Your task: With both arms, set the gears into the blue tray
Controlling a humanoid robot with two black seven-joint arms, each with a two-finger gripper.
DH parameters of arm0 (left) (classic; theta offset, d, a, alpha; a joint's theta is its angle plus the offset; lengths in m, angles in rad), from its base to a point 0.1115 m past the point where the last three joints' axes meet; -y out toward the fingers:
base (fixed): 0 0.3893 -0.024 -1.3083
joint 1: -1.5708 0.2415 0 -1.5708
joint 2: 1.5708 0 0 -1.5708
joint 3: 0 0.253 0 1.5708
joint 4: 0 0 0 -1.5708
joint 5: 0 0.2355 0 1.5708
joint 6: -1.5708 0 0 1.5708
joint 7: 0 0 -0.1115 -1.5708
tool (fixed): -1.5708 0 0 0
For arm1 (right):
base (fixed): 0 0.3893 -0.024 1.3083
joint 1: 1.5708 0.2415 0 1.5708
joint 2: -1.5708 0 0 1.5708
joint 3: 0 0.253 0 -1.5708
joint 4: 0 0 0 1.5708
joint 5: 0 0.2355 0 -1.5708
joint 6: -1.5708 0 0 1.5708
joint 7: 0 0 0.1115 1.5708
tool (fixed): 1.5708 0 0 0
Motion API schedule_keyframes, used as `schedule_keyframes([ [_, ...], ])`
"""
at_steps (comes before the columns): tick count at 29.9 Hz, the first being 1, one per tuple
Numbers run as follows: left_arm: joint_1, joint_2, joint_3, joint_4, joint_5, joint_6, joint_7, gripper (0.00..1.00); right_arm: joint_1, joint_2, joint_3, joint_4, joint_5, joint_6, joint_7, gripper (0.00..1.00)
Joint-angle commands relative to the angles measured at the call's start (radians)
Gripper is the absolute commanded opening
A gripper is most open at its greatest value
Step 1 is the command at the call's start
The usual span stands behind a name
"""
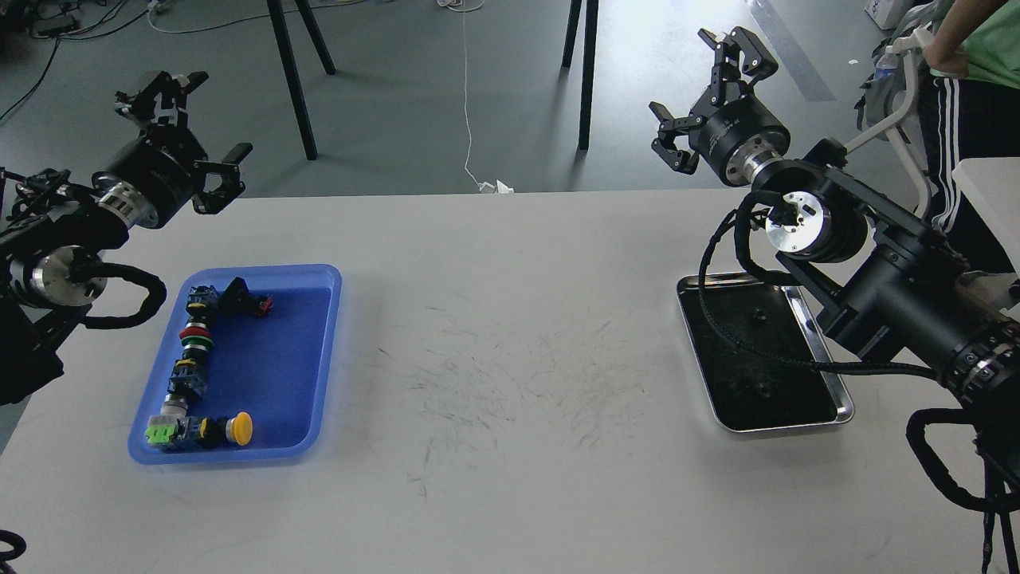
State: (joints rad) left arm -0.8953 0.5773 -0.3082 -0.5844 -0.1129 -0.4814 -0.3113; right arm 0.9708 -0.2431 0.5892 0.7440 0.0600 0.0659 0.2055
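Observation:
The blue tray [280, 375] lies on the left of the white table and holds several coloured push-button switches [195, 339] along its left side. On the right, a silver tray [837, 391] with a dark inside holds two tiny dark gears [758, 316] [763, 389], hard to make out. My left gripper [191, 127] hangs open in the air beyond the table's far left edge, above and behind the blue tray. Beyond the far edge on the right, my right gripper [705, 96] is also open and empty, behind the silver tray. The right arm and its cable cover part of that tray.
Black tripod legs [291, 76] [586, 72] stand on the floor behind the table. A person in striped trousers [952, 119] stands at the far right beside a second white table [992, 191]. The table's middle [510, 375] shows scuff marks.

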Motion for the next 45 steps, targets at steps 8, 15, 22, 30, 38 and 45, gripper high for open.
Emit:
schedule_keyframes([
  [8, 0.001, 0.004, -0.029, 0.0, 0.001, -0.007, -0.003, 0.99, -0.011, -0.004, 0.0, 0.005, 0.001, 0.002, 0.0, 0.99],
  [15, -0.01, 0.064, -0.057, -0.021, -0.016, -0.007, 0.066, 0.99, -0.017, -0.001, -0.002, 0.005, 0.0, 0.002, 0.0, 0.99],
  [22, 0.065, 0.018, -0.314, -0.026, -0.062, -0.007, 0.106, 0.98, -0.017, -0.001, -0.006, 0.002, 0.0, 0.002, 0.0, 0.99],
  [30, 0.114, -0.057, -0.382, 0.005, -0.042, -0.002, -0.015, 0.98, -0.02, -0.001, -0.006, 0.0, 0.0, 0.002, 0.0, 0.99],
  [38, 0.157, -0.06, -0.355, 0.0, 0.094, 0.107, -0.04, 0.98, -0.027, 0.001, -0.003, 0.0, 0.0, 0.0, 0.002, 0.99],
  [45, 0.135, -0.047, -0.106, -0.015, 0.298, 0.08, -0.037, 0.98, -0.032, -0.001, -0.003, 0.003, 0.0, 0.002, 0.002, 0.99],
])
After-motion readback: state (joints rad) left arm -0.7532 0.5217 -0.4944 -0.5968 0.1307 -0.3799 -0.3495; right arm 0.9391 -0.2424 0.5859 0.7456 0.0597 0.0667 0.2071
